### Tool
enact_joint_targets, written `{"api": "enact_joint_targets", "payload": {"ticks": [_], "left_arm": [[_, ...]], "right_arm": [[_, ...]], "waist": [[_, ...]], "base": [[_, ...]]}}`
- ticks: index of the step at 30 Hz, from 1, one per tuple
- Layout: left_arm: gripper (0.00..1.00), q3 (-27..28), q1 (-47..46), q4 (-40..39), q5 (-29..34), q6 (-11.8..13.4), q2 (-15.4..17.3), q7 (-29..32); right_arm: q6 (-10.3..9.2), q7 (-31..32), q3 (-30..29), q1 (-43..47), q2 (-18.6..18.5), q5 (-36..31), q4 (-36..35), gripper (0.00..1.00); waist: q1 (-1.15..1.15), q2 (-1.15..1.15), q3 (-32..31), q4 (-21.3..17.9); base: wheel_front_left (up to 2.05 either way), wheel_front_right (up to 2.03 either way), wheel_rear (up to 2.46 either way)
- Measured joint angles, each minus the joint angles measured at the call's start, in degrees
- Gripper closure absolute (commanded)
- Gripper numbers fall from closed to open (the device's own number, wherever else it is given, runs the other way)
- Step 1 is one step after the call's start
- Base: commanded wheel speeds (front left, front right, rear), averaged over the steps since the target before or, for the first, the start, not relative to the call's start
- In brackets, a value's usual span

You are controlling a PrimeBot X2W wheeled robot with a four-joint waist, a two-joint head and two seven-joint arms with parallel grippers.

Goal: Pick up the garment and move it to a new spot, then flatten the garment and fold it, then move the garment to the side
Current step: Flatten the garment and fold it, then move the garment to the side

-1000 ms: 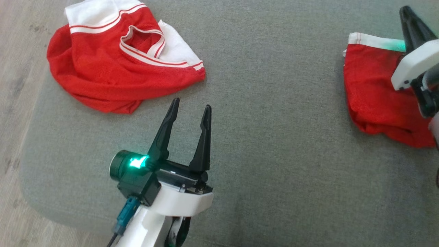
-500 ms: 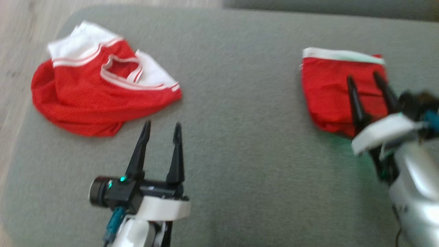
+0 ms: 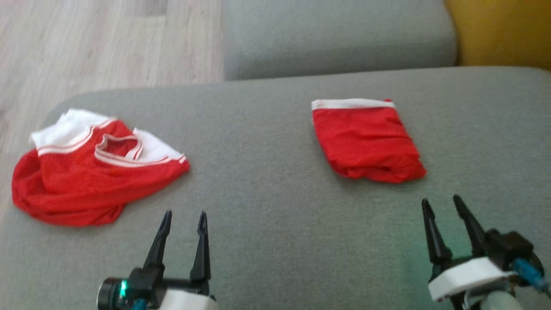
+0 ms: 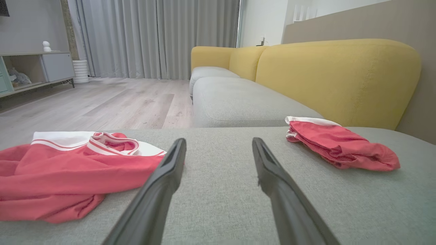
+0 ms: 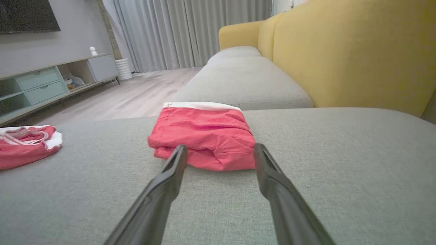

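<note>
A folded red garment [image 3: 366,142] with a white band along its far edge lies flat on the grey cushion [image 3: 275,224], right of centre. My right gripper [image 3: 441,200] stands open just short of its near edge, touching nothing; the right wrist view shows the same garment [image 5: 204,136] beyond the spread fingers [image 5: 173,177]. A crumpled red and white garment [image 3: 86,172] lies at the cushion's left end. My left gripper [image 3: 185,214] is open and empty to the right of that heap [image 4: 68,170].
The cushion's rounded left edge drops to the pale wood floor [image 3: 86,43]. A second grey cushion [image 3: 335,38] lies beyond, with the yellow backrest [image 3: 499,30] at the far right. A low cabinet [image 5: 44,85] stands across the room.
My right gripper has opened, let go of the folded garment and drawn back toward me. The head camera has tilted up, shifting the whole picture. The left gripper stays open.
</note>
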Motion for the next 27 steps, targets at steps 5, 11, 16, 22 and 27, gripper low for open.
{"api": "enact_joint_targets", "payload": {"ticks": [5,11,16,22,27], "left_arm": [[0.0,0.3,2.3,1.4,0.1,0.1,0.0,0.0],[0.0,0.5,3.8,1.5,0.1,0.6,0.0,0.0],[0.0,1.7,4.3,1.5,0.4,0.6,0.0,0.0],[0.0,1.8,4.3,1.5,0.4,0.6,0.0,0.0],[0.0,1.8,4.3,1.3,0.4,0.6,0.0,0.0]], "right_arm": [[0.0,0.0,-0.5,3.7,0.4,-1.4,-2.4,0.0],[0.01,0.0,-0.6,5.4,1.8,-1.7,-2.9,0.0],[0.0,0.0,-0.7,5.4,1.8,-1.8,-2.9,0.0],[0.0,0.0,-0.7,5.4,2.0,-1.8,-2.8,0.0],[0.0,0.0,-0.7,5.4,2.1,-1.8,-2.5,0.0]], "waist": [[0.0,0.0,-2.6,-1.8],[0.01,0.0,-3.9,-2.4],[0.02,0.0,-4.0,-2.2],[0.02,0.0,-4.2,-1.8],[0.02,0.0,-4.2,-1.7]], "base": [[0.0,0.0,0.0],[0.0,0.0,0.0],[0.0,0.0,0.0],[0.0,0.0,0.0],[0.0,0.0,0.0]]}}
